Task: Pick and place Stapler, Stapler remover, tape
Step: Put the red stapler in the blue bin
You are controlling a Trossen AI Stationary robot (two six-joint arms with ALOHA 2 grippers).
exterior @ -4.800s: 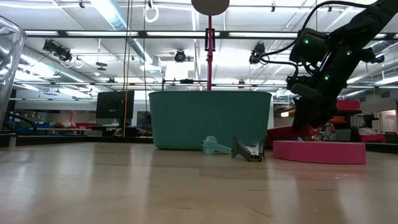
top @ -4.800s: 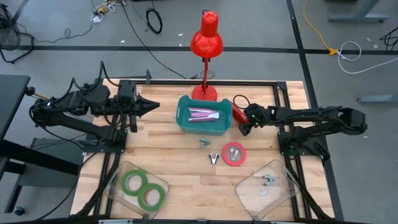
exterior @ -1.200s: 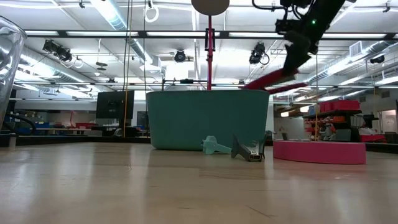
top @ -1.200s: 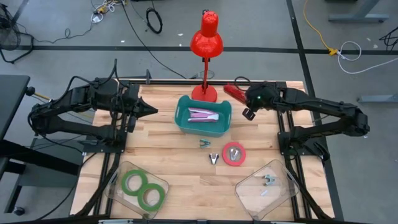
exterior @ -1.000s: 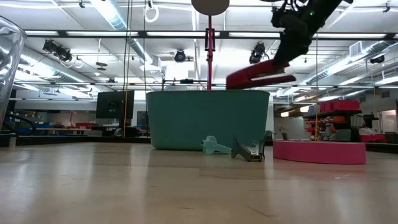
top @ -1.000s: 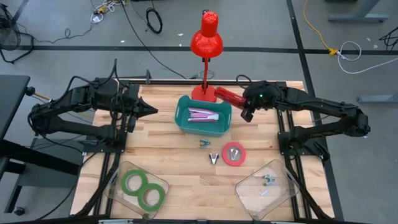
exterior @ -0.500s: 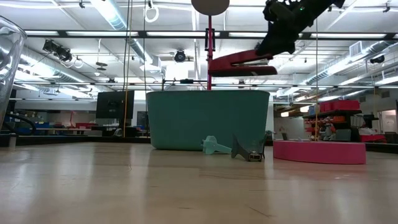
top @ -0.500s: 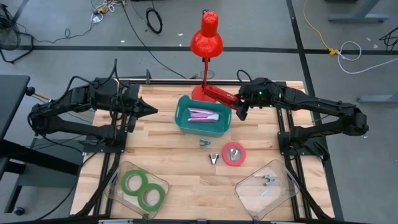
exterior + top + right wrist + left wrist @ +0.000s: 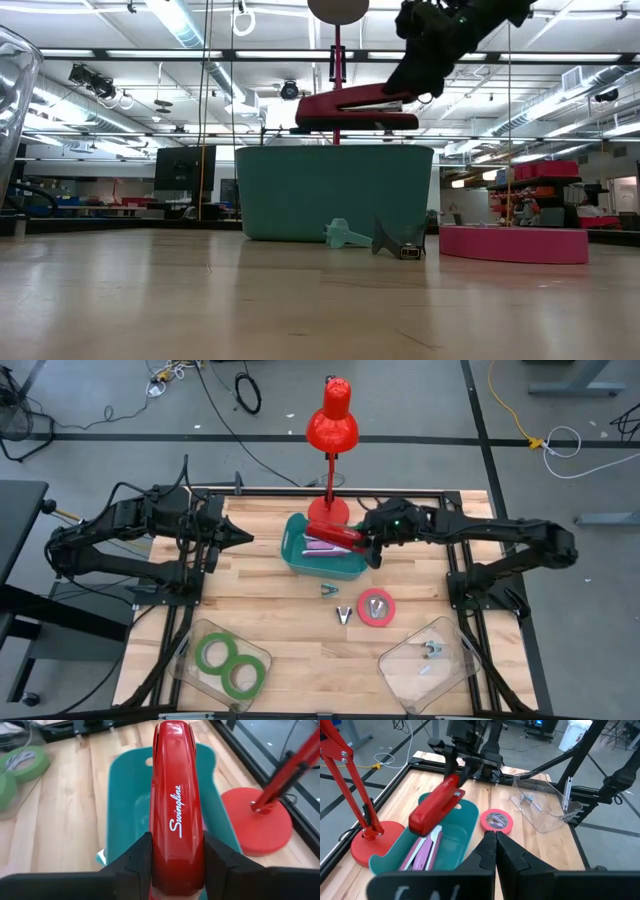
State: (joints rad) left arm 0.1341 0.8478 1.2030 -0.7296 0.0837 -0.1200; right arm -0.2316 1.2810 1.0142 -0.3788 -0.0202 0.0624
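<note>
The right end effector [image 9: 375,540], pinching a glossy red stapler [image 9: 337,535] level above the teal plastic bin [image 9: 300,555], should lower it squarely inside before letting go, while the left end effector [image 9: 245,536], pressed together, waits beside that bin.

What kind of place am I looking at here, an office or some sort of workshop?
Probably a robotics lab or workshop. Two arms are bolted to a wooden table, the right end effector holding a red stapler over a teal bin. Cables trail across the floor, under industrial ceiling lights.
</note>
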